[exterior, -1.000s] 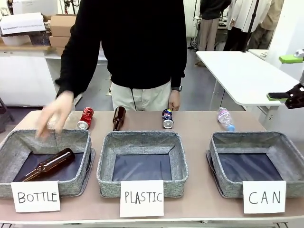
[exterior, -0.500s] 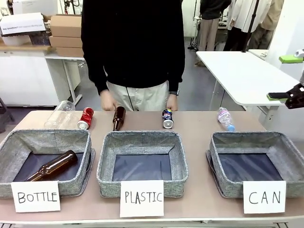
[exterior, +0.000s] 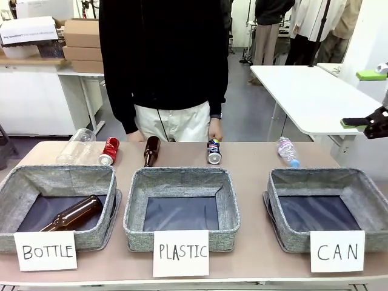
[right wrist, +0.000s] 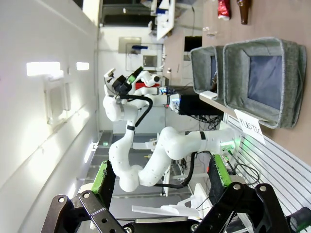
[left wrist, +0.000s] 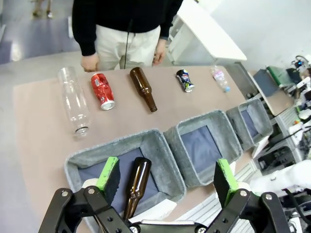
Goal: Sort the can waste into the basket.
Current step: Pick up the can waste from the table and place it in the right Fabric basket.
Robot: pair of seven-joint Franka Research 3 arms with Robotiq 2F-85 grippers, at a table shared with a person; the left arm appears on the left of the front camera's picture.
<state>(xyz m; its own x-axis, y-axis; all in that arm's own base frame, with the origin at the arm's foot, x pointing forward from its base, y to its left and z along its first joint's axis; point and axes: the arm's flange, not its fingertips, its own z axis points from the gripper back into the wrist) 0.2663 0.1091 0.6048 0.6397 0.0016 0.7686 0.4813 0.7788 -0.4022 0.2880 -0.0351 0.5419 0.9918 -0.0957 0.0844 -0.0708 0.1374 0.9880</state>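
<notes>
So, my left pincer (left wrist: pixel 166 173) and right pincer (right wrist: pixel 161 174) are both spread wide, gripping nothing. Dented red can (exterior: pixel 110 150) and blue-silver can (exterior: pixel 213 151) lie at the far side of the surface (exterior: pixel 254 156), outside the grey basket (exterior: pixel 315 174) marked CAN.

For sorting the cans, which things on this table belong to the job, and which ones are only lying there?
Job: red can; blue and silver can; CAN basket.
Lying about: brown bottle on the table; BOTTLE basket; brown bottle inside it; large clear bottle; small clear bottle; PLASTIC basket.
</notes>
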